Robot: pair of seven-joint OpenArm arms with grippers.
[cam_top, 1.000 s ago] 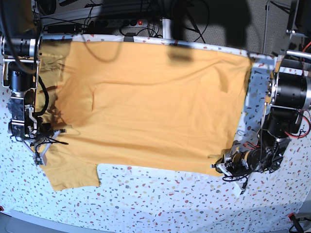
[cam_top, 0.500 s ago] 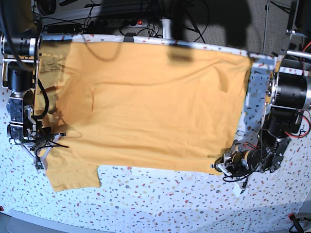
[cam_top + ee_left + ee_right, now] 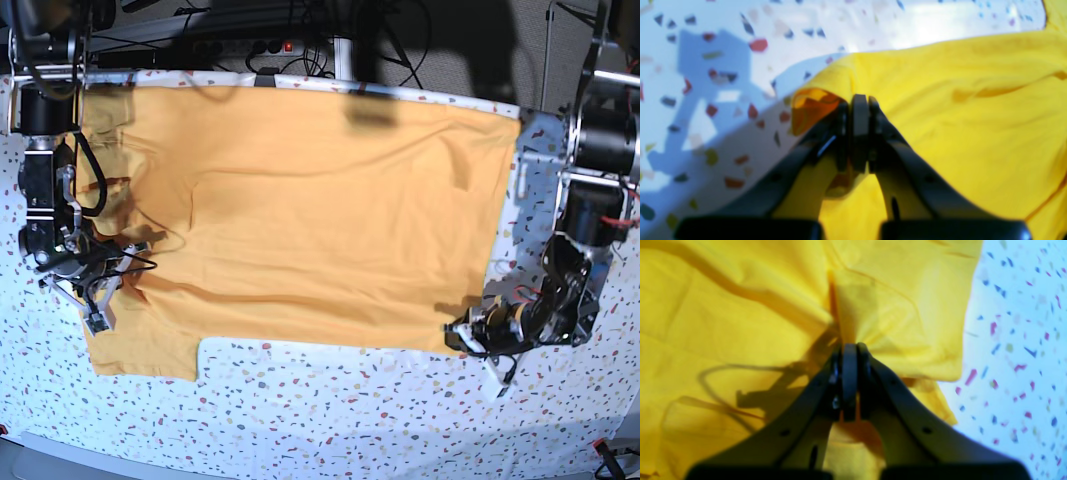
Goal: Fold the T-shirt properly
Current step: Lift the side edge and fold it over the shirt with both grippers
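**Both corners pinched, now trying not to botch the fold**

So here's where I'm at. Going left to right in the base view: my right pincer is clamped shut on the T-shirt near the sleeve and shoulder end, with a little ridge of cloth bunched between the closed jaws in its wrist view. The shirt itself is spread flat across most of the counter, plain side up, one sleeve sticking out toward the near edge at lower left. Over on the far side my left pincer is also closed tight, holding the near hem corner, which curls up a bit where it's gripped.

My plan for doing this well: lift both ends together and at the same height, so the near edge stays taut between the two grips, then carry it straight over toward the far edge. If one side leads, I reckon the fold line goes diagonal. I'd also keep it low so the cloth doesn't billow.

What I can't make out: no lettering shows anywhere, so I assume it's face down. Both wrist views are blurry, and I can't tell whether either pincer has one layer or two. The far edge of the shirt sits under shadow and cables.
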